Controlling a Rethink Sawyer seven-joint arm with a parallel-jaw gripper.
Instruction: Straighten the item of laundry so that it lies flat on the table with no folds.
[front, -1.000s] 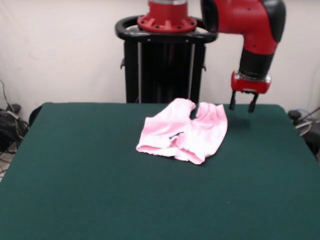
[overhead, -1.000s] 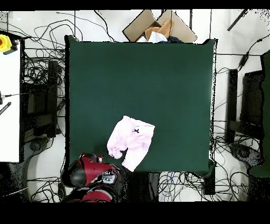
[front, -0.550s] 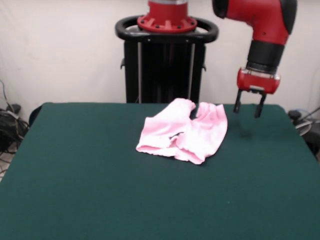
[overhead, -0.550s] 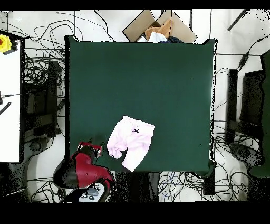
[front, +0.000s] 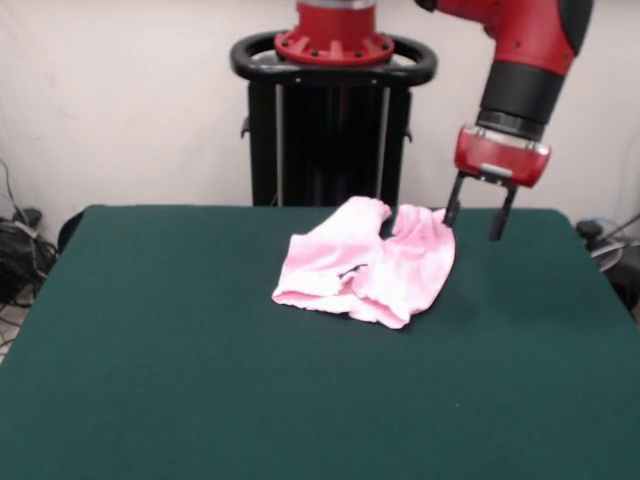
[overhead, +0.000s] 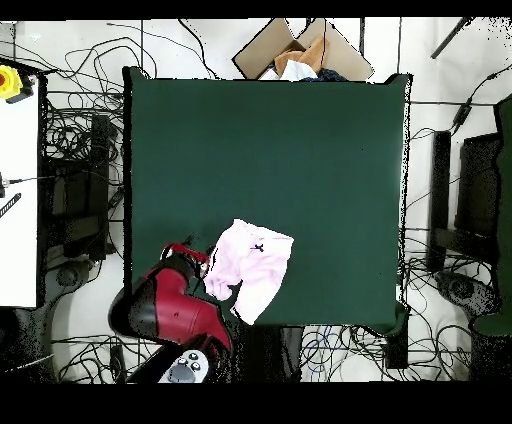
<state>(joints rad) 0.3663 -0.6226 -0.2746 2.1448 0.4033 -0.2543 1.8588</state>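
The item of laundry (front: 365, 262), pale pink pants, lies rumpled on the dark green table (front: 200, 380), toward its far side, with its waistband edge folded and the two short legs pointing to the pedestal. A tiny dark bow shows near its middle. My gripper (front: 472, 220) hangs open and empty above the table. Its left fingertip is at the garment's upper right corner; it does not touch. From overhead, the pants (overhead: 250, 268) lie near the table's (overhead: 270, 150) bottom edge, with the red arm (overhead: 170, 305) at their left side.
The black pedestal (front: 335, 130) stands behind the table. In the overhead view, an open cardboard box (overhead: 300, 55) with clothes sits past the table's top edge, a white bench (overhead: 20, 200) stands at the left, and cables cover the floor all round.
The gripper has swung from beside the table's edge in toward the pants and now hangs at their corner. The pants have not moved.
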